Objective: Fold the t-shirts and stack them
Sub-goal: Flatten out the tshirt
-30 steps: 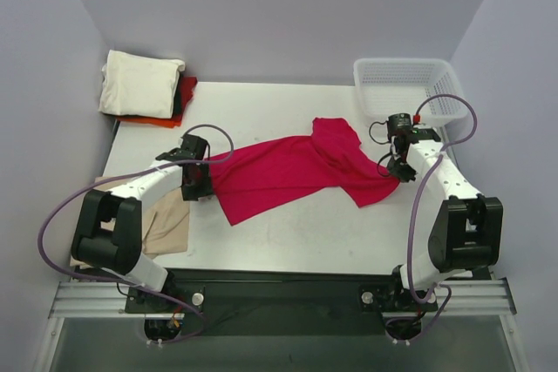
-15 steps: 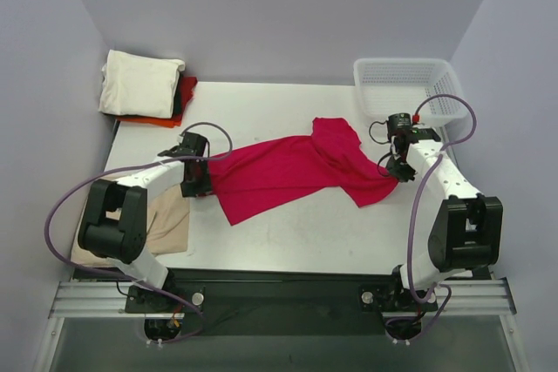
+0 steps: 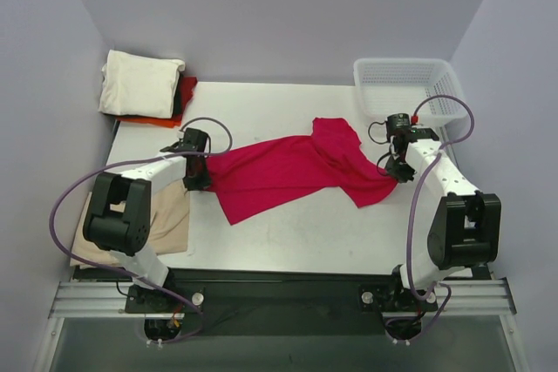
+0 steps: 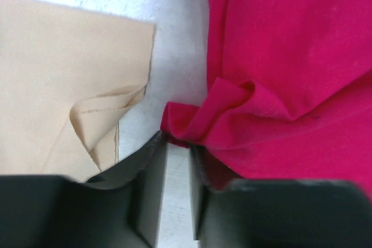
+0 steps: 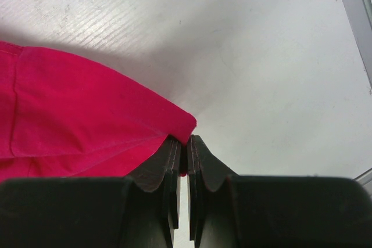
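- Two contacts on crimson t-shirt [image 3: 296,172].
- At 9 o'clock: left gripper [image 4: 177,142] narrowly parted, tips touching bunched corner.
- At 3 o'clock: right gripper [image 5: 185,140] clamped on hem.

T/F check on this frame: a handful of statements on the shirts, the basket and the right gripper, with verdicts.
1. The right gripper is pinched on a corner of the crimson t-shirt. True.
2. A shirt lies in the basket. False: no shirt shows in it.
3. The cream-white shirt sits folded on top of the orange-red shirt at the far left. True.
4. The tan shirt overlaps the crimson t-shirt. False: in the left wrist view a strip of bare table lies between them.
5. The crimson t-shirt is folded into a neat square. False: it lies spread out and rumpled across the table.
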Tool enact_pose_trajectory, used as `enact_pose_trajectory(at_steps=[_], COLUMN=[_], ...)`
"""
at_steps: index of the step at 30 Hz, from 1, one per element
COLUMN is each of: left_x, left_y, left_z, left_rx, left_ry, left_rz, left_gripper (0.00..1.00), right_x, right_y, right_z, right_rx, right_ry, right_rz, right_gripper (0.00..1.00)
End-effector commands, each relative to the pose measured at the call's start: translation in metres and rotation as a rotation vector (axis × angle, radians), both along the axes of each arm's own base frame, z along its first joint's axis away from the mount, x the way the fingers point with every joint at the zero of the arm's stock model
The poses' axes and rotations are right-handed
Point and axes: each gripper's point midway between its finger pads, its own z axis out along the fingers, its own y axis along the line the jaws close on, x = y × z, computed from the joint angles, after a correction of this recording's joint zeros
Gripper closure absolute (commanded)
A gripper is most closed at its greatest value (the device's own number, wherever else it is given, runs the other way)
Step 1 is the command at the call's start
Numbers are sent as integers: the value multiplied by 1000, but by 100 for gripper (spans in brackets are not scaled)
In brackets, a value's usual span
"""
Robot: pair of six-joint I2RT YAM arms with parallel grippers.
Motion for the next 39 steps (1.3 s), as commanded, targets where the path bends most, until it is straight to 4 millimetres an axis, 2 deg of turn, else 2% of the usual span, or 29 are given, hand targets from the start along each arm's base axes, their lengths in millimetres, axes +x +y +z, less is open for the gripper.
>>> enact_pose_trajectory(at_steps=[1, 5, 11, 16, 17, 23, 26, 27, 29, 30, 32, 33, 36, 37, 39], left_x=[10, 9, 7, 15, 24, 46, 49, 52, 55, 58, 61, 63, 70, 73, 75], left_y=[-8, -9, -10, -8, -7, -2, 1, 2, 4, 5, 10, 13, 22, 23, 26], left_z=[-9, -13, -1, 41, 56, 130, 158, 173, 190, 209, 225, 237, 276, 296, 317], left_rx=[-41, -47, -53, -45, -44, -25, -26, -30, -30, -33, -26, -26, -27, -28, -31], left_ry=[-7, 8, -9, -90, -127, -293, -354, -390, -431, -478, -515, -543, -629, -674, -722], left_rz=[10, 11, -1, -12, -11, -6, 3, 8, 9, 12, 15, 21, 33, 34, 37], left_gripper=[72, 100, 100, 100, 100, 100, 100, 100, 100, 100, 100, 100, 100, 100, 100], right_x=[-1, -1, -1, 4, 5, 11, 11, 13, 14, 17, 18, 22, 25, 27, 29], right_y=[-2, -2, -1, -2, -2, -1, -1, -1, 0, 1, 0, 1, 2, 2, 6], right_z=[2, 1, 5, 28, 34, 72, 92, 105, 124, 140, 161, 183, 221, 245, 268], right_rx=[-10, -8, -7, -6, -7, 1, 1, 2, 3, 5, -2, -4, -17, -20, -18], right_ry=[19, 23, 11, -62, -76, -183, -239, -276, -326, -369, -419, -477, -561, -620, -668], right_rz=[3, 6, 10, 12, 14, 18, 28, 30, 50, 58, 81, 90, 134, 143, 181], right_gripper=[100, 100, 100, 100, 100, 100, 100, 100, 100, 100, 100, 100, 100, 100, 100])
